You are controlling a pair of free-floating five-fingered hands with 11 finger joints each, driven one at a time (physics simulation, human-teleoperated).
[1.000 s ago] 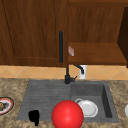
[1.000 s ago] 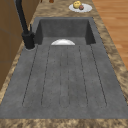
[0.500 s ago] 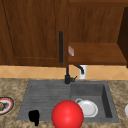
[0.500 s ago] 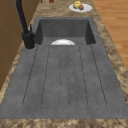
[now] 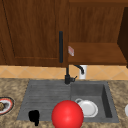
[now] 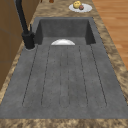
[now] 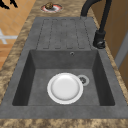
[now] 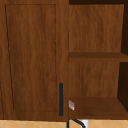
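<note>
My left hand (image 5: 34, 117) hangs low at the front left corner of the sink's draining board (image 5: 45, 97), a finger pointing down. In the right side view its straight, spread fingers (image 7: 7, 3) stand out over the floor, off the counter's front edge, and hold nothing. A large red ball (image 5: 67, 115) covers the middle of the sink's front rim, a short way right of that hand. A white plate (image 5: 88, 108) lies flat in the basin (image 7: 105, 82), beside the drain (image 7: 82, 80).
A black faucet (image 5: 67, 77) rises behind the sink. A plate with food (image 5: 3, 106) sits on the left counter, a fruit plate (image 6: 80, 7) on the right. The wall cabinet's door (image 8: 32, 57) is shut; a small pink object (image 5: 71, 50) lies on the open shelf.
</note>
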